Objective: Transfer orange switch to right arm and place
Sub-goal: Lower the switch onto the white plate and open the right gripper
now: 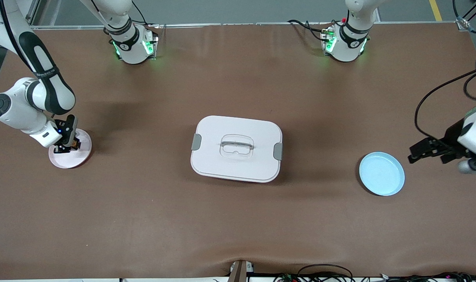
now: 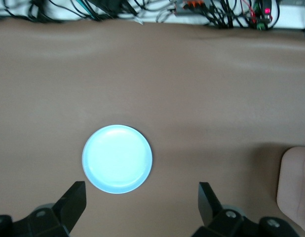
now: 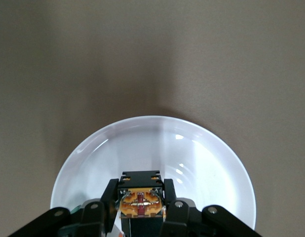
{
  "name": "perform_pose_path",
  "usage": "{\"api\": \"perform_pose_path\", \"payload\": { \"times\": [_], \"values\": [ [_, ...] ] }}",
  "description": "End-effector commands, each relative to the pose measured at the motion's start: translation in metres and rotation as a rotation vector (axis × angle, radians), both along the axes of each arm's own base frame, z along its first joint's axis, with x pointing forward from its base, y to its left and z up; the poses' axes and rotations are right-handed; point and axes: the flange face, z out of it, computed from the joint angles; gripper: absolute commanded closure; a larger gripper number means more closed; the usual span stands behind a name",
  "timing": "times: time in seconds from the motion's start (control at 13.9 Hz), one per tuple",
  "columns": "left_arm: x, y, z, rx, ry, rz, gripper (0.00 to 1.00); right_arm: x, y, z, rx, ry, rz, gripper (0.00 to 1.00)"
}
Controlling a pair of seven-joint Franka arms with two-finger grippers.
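Observation:
My right gripper (image 1: 71, 145) is shut on the orange switch (image 3: 140, 202), a small black block with an orange face. It holds the switch low over a pale pink plate (image 1: 83, 150) at the right arm's end of the table. In the right wrist view the plate's rim (image 3: 157, 121) curves around the switch, and the black fingers (image 3: 109, 195) press both its sides. My left gripper (image 1: 418, 153) is open and empty, high above the table beside a light blue plate (image 1: 381, 173). In the left wrist view the blue plate (image 2: 117, 158) lies ahead of the spread fingers (image 2: 73, 200).
A white lidded box (image 1: 236, 148) with grey clasps and a clear handle sits at the table's middle. Cables (image 2: 142, 10) run along the table edge nearest the front camera. The two arm bases stand at the farthest edge.

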Motion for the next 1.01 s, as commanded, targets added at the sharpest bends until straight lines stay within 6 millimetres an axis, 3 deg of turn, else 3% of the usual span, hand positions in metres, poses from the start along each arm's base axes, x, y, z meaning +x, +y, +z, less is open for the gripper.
{"api": "perform_pose_path", "payload": {
  "times": [0.0,0.29,0.36,0.43,0.94],
  "values": [
    [-0.021,0.006,0.031,0.045,-0.009,0.015,0.0,0.012,-0.001,-0.003,-0.005,-0.009,0.013,1.0],
    [-0.023,0.008,0.037,0.046,-0.01,0.021,0.0,0.016,-0.002,-0.006,-0.001,-0.01,0.005,1.0],
    [-0.024,0.011,0.039,0.048,-0.008,0.027,0.0,0.016,-0.003,-0.006,0.002,-0.011,-0.015,0.68],
    [-0.031,0.016,0.047,0.059,-0.005,0.037,0.0,0.015,-0.002,-0.006,0.004,-0.006,-0.041,0.01],
    [-0.044,0.025,0.059,0.075,0.017,0.052,0.0,0.02,0.007,0.004,0.003,-0.009,-0.093,0.0]
  ]
}}
